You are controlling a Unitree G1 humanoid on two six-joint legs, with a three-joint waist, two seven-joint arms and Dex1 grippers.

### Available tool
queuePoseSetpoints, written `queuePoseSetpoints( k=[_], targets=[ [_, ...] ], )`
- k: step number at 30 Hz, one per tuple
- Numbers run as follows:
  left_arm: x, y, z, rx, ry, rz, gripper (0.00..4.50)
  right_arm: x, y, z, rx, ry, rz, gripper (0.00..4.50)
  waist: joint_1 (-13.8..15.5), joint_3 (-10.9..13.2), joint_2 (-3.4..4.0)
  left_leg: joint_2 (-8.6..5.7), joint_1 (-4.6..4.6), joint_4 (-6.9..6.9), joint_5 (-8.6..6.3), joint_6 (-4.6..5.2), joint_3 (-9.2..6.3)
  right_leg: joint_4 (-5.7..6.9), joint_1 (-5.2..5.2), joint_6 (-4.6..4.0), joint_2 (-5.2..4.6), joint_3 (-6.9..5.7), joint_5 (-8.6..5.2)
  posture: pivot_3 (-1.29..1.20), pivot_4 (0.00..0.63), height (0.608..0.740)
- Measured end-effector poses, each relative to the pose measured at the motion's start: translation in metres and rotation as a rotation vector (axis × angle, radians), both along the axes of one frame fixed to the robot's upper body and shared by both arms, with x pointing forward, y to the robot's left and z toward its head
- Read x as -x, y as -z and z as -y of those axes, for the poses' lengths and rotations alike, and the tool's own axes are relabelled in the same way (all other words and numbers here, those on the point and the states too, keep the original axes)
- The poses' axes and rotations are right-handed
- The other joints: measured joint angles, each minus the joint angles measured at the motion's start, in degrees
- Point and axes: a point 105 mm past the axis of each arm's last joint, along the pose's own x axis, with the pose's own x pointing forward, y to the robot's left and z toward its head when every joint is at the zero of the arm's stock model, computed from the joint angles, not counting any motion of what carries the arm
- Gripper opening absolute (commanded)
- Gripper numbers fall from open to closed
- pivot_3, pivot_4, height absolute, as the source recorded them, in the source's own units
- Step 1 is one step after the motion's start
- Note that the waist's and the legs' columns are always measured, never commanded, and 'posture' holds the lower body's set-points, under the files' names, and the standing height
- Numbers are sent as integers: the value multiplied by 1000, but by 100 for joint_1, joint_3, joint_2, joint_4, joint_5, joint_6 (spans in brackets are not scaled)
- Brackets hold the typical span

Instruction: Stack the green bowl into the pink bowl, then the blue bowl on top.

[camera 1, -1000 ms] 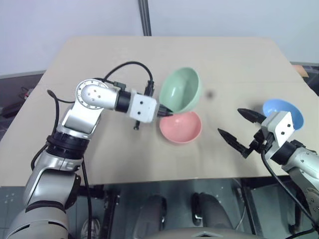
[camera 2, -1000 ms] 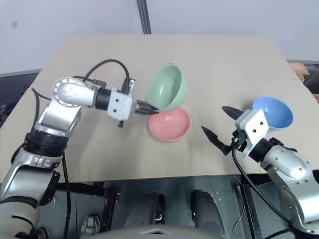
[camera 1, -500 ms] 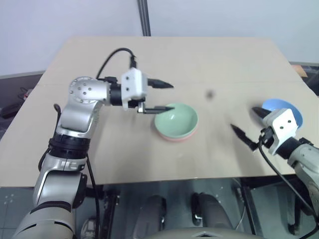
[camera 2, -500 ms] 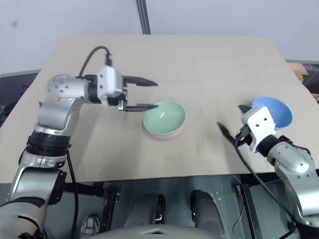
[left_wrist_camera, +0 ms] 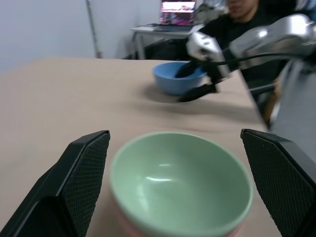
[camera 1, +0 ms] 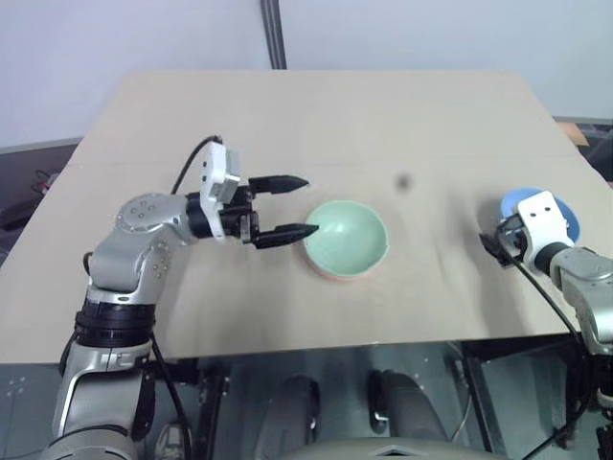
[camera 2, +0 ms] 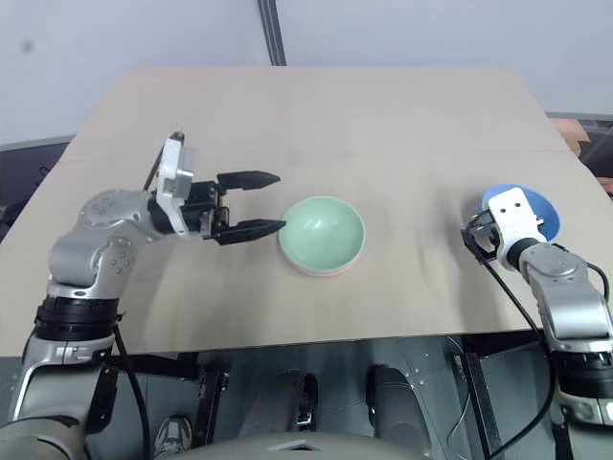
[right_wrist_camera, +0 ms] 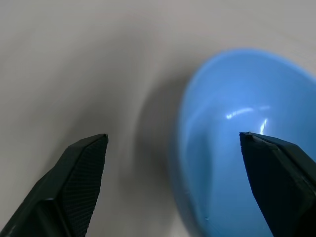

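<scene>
**Green bowl nested, blue bowl next**

The green bowl point(camera 1: 347, 236) sits inside the pink bowl point(camera 1: 337, 275) mid-table. The left gripper point(camera 1: 295, 206) hangs spread and empty beside it. The right gripper point(right_wrist_camera: 177, 182), spread, straddles the blue bowl point(camera 2: 542, 209) rim near the table's point(camera 1: 316, 115) right edge. A shallow rim pinch could tip or drop the bowl. No readable writing.

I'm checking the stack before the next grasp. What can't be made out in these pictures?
- Pink bowl: nearly all hidden under the green bowl; a thin rim edge shows in the eye views.
- Right gripper: blurred in the left wrist view, so contact with the blue bowl is unclear.
- Blue bowl: partly covered by the right wrist in the eye views.
</scene>
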Motion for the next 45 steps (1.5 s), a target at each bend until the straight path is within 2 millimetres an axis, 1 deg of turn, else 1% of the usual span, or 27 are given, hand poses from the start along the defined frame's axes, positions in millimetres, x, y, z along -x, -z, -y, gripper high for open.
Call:
queuePoseSetpoints(
  k=[1,5,6,7,8,9,12,14,15,16,17,18,19,20,22,23,24,26,27,28,31,33,37,38,40,43,45],
  targets=[
    [1,-1,1,-3,7,2,4500,-2,2,1,-5,2,-10,3234,1,0,0,0,0,0,0,0,0,0,0,0,0,0,0,0,150,740],
    [5,-4,3,2,30,9,4500,-5,8,4,-17,6,-43,1443,-5,0,0,0,0,-1,0,0,2,-1,0,0,-1,3,3,0,150,740],
    [6,-5,3,5,31,13,4500,-6,7,4,-16,6,-42,1228,-8,0,0,0,0,-1,0,0,3,-1,0,0,-1,4,3,0,150,740],
    [6,-6,3,8,28,17,4500,-6,6,3,-16,2,-40,596,-10,0,0,0,0,-1,0,0,2,-1,0,1,-1,3,2,0,150,740],
    [5,-7,3,15,19,23,4500,-7,5,3,-16,-2,-37,221,-10,0,0,0,1,-1,0,0,2,-1,0,1,0,3,2,0,150,740],
    [5,-8,2,18,13,25,4500,-7,3,2,-13,-5,-32,50,-10,0,0,0,1,-2,0,0,1,-1,0,1,0,2,2,0,150,740],
    [5,-4,-2,31,-9,11,4500,-9,-11,-1,28,-47,16,50,-18,0,1,1,2,-3,0,0,4,-1,-1,3,0,4,1,0,150,740],
    [4,0,-4,38,-31,-3,4500,-9,-25,-17,31,-131,72,50,-33,3,4,3,1,-4,0,0,4,-1,-3,10,2,5,-3,0,150,740],
    [4,0,-4,40,-37,-6,4500,-9,-34,-30,31,-193,112,50,-32,2,4,5,1,-5,0,0,2,-1,-3,14,4,4,-5,0,150,740],
    [3,1,-7,47,-58,-10,4500,-7,-45,-51,4,-296,164,50,-38,3,5,6,3,-7,0,0,3,-1,-4,14,6,5,-5,0,150,740],
    [-1,2,-12,59,-89,-19,4500,-2,-58,-81,-29,-430,217,50,-54,3,6,10,5,-8,0,0,3,-1,-4,15,10,6,-5,0,150,740],
    [-2,2,-14,62,-100,-23,4500,1,-62,-93,-44,-482,235,50,-56,3,6,11,5,-8,0,0,2,-1,-4,15,12,5,-5,0,150,740],
    [-6,8,-21,64,-146,-38,4500,18,-77,-144,-88,-714,280,50,-33,3,7,12,4,-8,0,0,-3,-1,-3,13,10,0,-4,0,150,740],
    [-7,9,-21,63,-151,-41,4500,21,-79,-149,-93,-738,283,50,-31,4,7,11,3,-8,0,0,-3,0,-3,12,9,-1,-4,0,150,740],
    [-11,17,-32,62,-215,-57,4500,32,-79,-184,-117,-884,269,50,-30,2,4,10,4,-7,0,0,-1,-2,-2,-1,4,-2,4,0,150,740],
    [-15,20,-38,66,-258,-67,4500,39,-78,-209,-143,-978,259,50,-34,3,3,9,0,-6,0,0,-1,-3,-4,-2,3,-2,4,0,150,740],
    [-16,22,-41,68,-276,-73,4500,46,-74,-225,-157,-1041,240,50,-27,3,3,8,0,-6,0,0,-3,-3,-3,-4,1,-4,3,0,150,740],
    [-15,27,-46,66,-307,-78,4500,52,-61,-243,-144,-1123,183,50,12,3,2,3,-5,-6,0,0,-9,-3,-2,-8,-10,-12,4,0,150,740],
    [-14,33,-49,61,-326,-92,4500,52,-50,-246,-128,-1151,134,50,31,3,2,-2,-7,-5,0,-1,-7,-6,-2,-24,-18,-12,-5,0,150,740],
    [-13,37,-50,58,-331,-103,4500,52,-45,-247,-124,-1159,110,50,39,3,2,-5,-9,-5,0,0,-7,-6,-2,-25,-21,-13,-6,0,150,740],
    [-10,47,-51,47,-350,-123,4500,53,-37,-250,-83,-1222,71,1227,44,1,-1,-9,-9,-4,0,0,-9,-8,-1,-25,-25,-15,-6,0,150,740],
    [-8,42,-46,49,-349,-93,4500,50,-29,-245,-56,-1220,35,1991,61,1,-1,-7,-7,-5,0,-1,-11,-4,-1,-27,-25,-18,-7,0,150,740],
    [-5,40,-47,46,-364,-76,4500,48,-33,-239,2,-1212,62,3356,21,2,1,-2,-6,-7,0,-1,-9,-4,-4,-27,-20,-17,-7,0,150,740],
    [-5,40,-47,46,-365,-76,4500,48,-33,-238,3,-1212,65,3356,18,3,1,-1,-6,-7,0,-1,-9,-4,-4,-26,-19,-16,-7,0,150,740],
    [-3,41,-47,43,-374,-76,4500,53,-45,-235,-3,-1210,96,3356,5,4,2,0,-8,-8,0,-1,-9,-3,-6,-25,-20,-16,-6,0,150,740],
    [-1,41,-45,44,-379,-84,4500,64,-73,-234,-52,-1220,173,3356,5,3,1,1,-7,-8,0,-1,-10,-4,-4,-23,-21,-17,-4,0,150,740],
    [1,41,-44,46,-381,-85,4500,74,-91,-227,-90,-1214,216,3356,16,3,1,0,-6,-8,0,-1,-11,-5,-2,-26,-24,-18,-6,0,150,740]
  ],
)
